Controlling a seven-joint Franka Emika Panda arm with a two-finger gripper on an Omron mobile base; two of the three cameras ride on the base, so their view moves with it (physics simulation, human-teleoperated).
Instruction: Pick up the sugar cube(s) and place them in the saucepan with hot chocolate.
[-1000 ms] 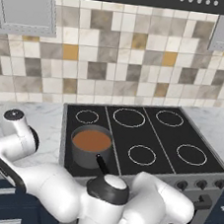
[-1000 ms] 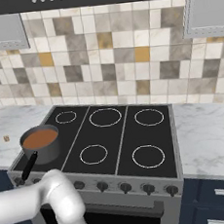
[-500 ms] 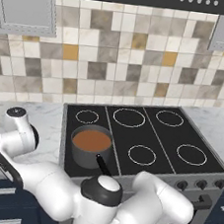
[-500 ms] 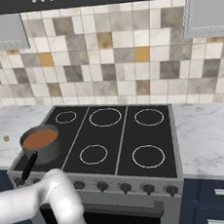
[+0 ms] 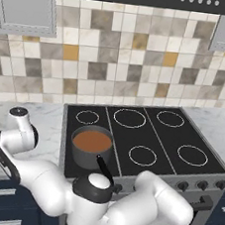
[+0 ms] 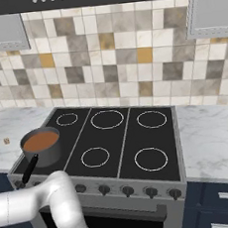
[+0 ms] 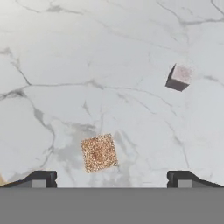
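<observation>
Below the spread pincer tips lies an orange-brown sugar cube.

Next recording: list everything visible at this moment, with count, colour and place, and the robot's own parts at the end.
orange-brown sugar cube: one, speckled, on the marble counter below the fingertips.
pale sugar cube: one, greyish-white, further off on the counter.
saucepan: one, dark grey, black handle, reddish-brown liquid, front-left burner.
stove: one, black, five ringed burners, knobs along the front.
counter: white marble, both sides of the stove.
backsplash: grey, beige and orange tiles.
cabinets: two, grey, upper corners.
gripper: dark fingertips wide apart, above the counter.
</observation>
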